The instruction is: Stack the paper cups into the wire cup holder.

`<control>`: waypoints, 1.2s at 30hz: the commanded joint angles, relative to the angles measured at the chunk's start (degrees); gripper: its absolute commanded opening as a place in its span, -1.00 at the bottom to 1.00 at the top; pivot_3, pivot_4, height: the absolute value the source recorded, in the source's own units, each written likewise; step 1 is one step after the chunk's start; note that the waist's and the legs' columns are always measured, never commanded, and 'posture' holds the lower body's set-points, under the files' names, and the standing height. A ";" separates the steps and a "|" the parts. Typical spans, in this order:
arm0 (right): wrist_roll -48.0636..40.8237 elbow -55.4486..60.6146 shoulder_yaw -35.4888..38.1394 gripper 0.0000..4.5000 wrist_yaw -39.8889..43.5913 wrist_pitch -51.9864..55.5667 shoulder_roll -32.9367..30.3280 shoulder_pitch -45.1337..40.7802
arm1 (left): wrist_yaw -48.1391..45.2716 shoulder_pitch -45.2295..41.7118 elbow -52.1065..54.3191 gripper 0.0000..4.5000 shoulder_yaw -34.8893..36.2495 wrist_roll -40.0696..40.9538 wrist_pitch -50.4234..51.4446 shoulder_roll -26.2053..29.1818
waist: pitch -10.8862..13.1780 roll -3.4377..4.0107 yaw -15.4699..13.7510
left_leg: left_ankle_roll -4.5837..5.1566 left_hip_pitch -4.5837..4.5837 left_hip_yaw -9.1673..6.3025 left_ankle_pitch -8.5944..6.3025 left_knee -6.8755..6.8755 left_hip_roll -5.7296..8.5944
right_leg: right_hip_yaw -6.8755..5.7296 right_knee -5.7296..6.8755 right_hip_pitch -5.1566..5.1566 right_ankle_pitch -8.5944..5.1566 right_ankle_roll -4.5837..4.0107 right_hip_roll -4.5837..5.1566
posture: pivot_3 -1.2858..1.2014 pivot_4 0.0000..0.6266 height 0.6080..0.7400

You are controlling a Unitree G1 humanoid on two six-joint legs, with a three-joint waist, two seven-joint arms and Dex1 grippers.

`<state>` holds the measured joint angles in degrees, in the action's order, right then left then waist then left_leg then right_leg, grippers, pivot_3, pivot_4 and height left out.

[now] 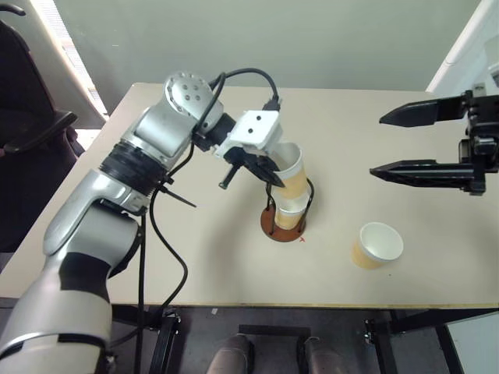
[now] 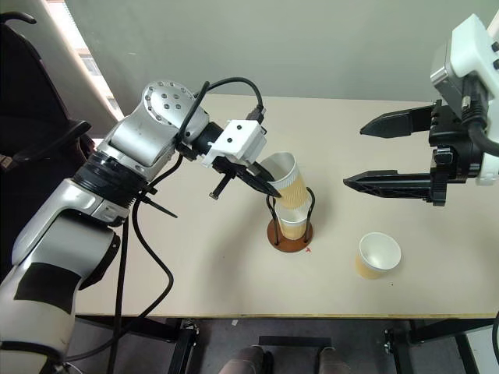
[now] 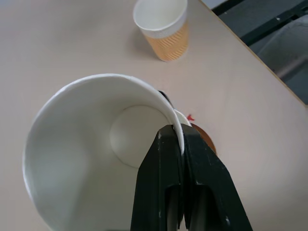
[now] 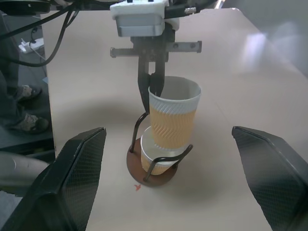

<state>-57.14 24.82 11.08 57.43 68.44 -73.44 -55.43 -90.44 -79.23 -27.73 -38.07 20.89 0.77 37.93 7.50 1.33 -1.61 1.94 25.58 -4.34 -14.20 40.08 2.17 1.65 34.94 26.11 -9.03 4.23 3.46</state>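
The wire cup holder [image 1: 270, 227] stands mid-table on its reddish-brown disc, with one paper cup [image 1: 290, 217] seated upright inside the black wire loops. A second paper cup [image 1: 293, 176] leans above it, its bottom tucked into the seated cup. My left gripper [image 1: 274, 178] is shut on that leaning cup's white rim, one finger inside and one outside [image 3: 182, 139]. A third paper cup [image 1: 378, 245] stands upright and alone on the table to the right of the holder. My right gripper [image 1: 378, 145] hovers open above the table's right side, empty, well apart from all cups.
The beige table [image 1: 218, 257] has its front edge close below the holder and the loose cup. A black chair [image 1: 31, 132] stands off the table's left side. A small red mark [image 1: 303, 238] lies beside the holder's base.
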 commanded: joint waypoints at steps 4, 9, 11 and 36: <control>-0.25 -0.20 0.78 0.94 -0.16 -0.75 -1.05 -1.12 | -2.06 0.32 -0.19 -0.98 0.00 -1.80 -1.83 -0.49 | 0.00 0.00 0.01 | 0.00 -0.03 0.06 0.00 -0.03 0.03 | -0.04 -0.01 -0.01 0.00 0.00 -0.08 | 0.03 -0.52 1.00; -0.61 0.24 0.82 0.94 -0.27 -0.28 -1.29 -0.87 | -2.06 0.86 -1.35 -0.98 0.33 -3.57 -2.99 -1.98 | 0.00 0.01 0.00 | 0.01 -0.02 0.00 -0.01 -0.01 0.02 | 0.00 -0.02 -0.03 0.00 0.00 0.01 | 0.03 -0.52 1.00; -0.59 0.40 0.76 0.94 -0.20 -0.14 -1.47 -0.64 | -2.06 0.87 -1.94 -0.91 0.87 -4.32 -3.03 -2.89 | 0.00 0.00 -0.02 | 0.01 -0.03 0.01 -0.01 -0.02 0.03 | -0.03 -0.03 -0.04 0.00 0.00 -0.02 | 0.03 -0.52 1.00; 7.50 18.37 5.54 0.94 -5.11 -2.55 -5.49 35.70 | -2.00 4.92 1.17 0.98 21.59 -1.97 10.31 -2.54 | -0.04 0.08 -0.10 | -0.04 -0.12 0.11 -0.08 -0.02 0.01 | 0.00 -0.04 -0.12 -0.03 0.07 -0.04 | 0.03 -0.52 1.00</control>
<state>-51.54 42.19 14.83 52.68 67.60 -77.74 -20.20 -90.51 -74.32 -28.81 -19.20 17.47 9.37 34.43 7.46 1.41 -1.71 1.89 25.45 -4.24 -14.28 40.08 2.16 1.69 34.93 26.00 -9.07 4.30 3.43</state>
